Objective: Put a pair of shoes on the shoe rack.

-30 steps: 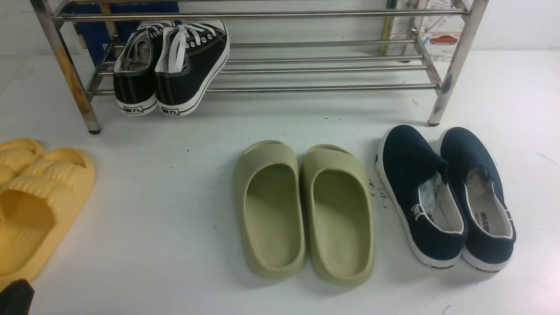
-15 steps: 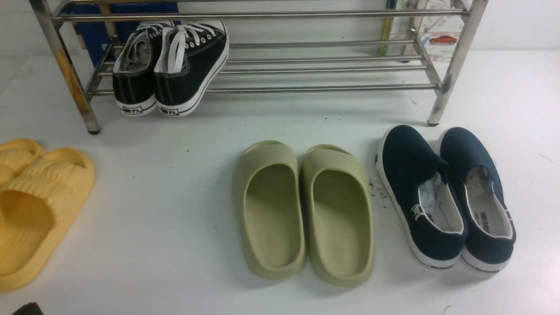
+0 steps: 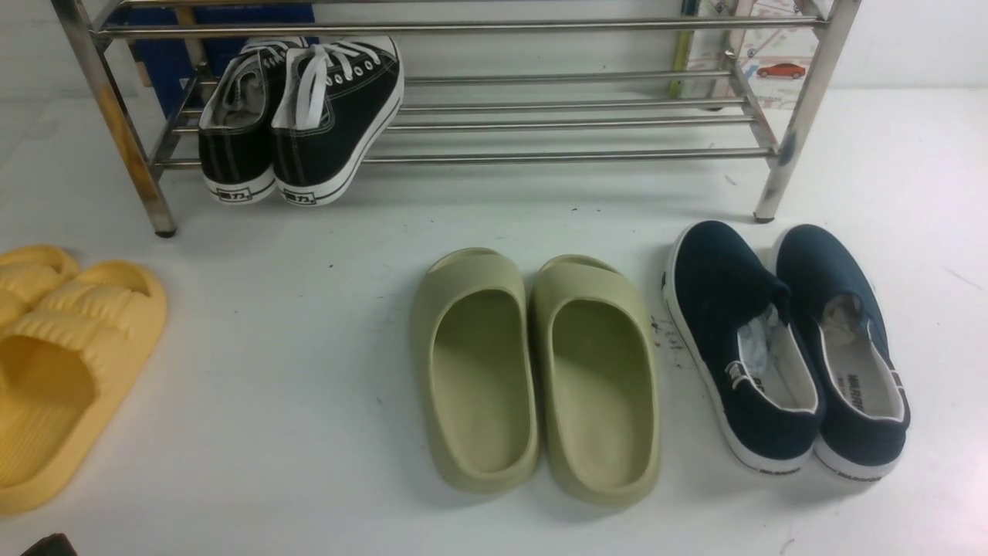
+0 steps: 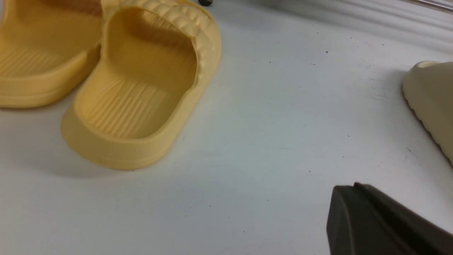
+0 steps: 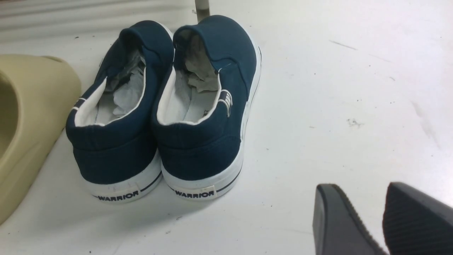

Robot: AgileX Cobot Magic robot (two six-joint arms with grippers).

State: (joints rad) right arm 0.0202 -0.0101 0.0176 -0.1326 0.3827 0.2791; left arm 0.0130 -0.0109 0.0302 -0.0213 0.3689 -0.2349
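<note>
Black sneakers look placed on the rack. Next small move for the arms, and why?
Probably none beyond keeping both arms back. The two black canvas lace-up sneakers with white laces already sit side by side on the lower bars of the shiny steel-tube shoe rack, heels overhanging the front bar. The left gripper is shut and empty; the right gripper is open over bare floor.

Two yellow slides (image 4: 116,81) side by side on white floor (image 4: 269,124), upper-left around 10 o'clock. Beige slide (image 4: 433,102) edge at 3 o'clock. Left gripper (image 4: 375,221) dark, closed, at 5 o'clock.
</note>
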